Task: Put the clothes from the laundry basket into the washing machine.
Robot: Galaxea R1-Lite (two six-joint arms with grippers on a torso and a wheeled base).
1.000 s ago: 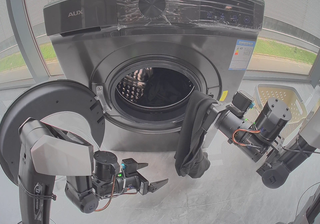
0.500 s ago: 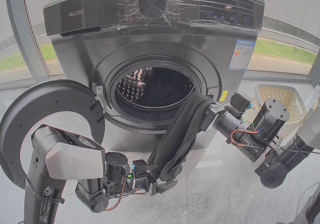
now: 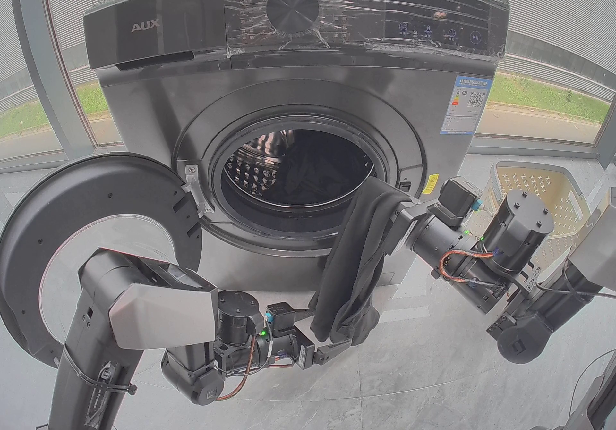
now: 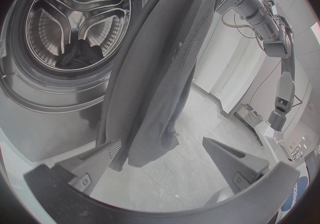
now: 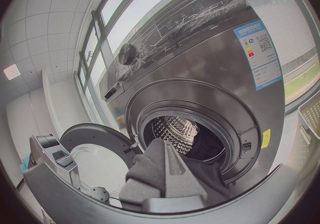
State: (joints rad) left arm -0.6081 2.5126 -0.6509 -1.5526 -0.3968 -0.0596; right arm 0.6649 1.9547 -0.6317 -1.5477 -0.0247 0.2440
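Note:
A dark grey garment [image 3: 353, 258] hangs from my right gripper [image 3: 393, 210], which is shut on its top fold just right of the washing machine's open drum [image 3: 295, 171]. In the right wrist view the cloth [image 5: 150, 164] is bunched around a finger [image 5: 180, 171]. My left gripper [image 3: 333, 336] is low near the floor, open, at the garment's hanging end. In the left wrist view the garment [image 4: 160, 67] drops between the spread fingers [image 4: 106, 154], close to one of them. A dark piece of clothing [image 4: 78, 56] lies inside the drum. The cream laundry basket [image 3: 545, 194] stands at the right.
The round washer door [image 3: 83, 213] is swung open to the left, beside my left arm. Pale tiled floor [image 3: 417, 373] spreads in front of the machine. Windows run behind the machine.
My left arm has moved right, bringing its open gripper up to the garment's lower end. The garment swung left toward it, then back a little. The right gripper shifted slightly left.

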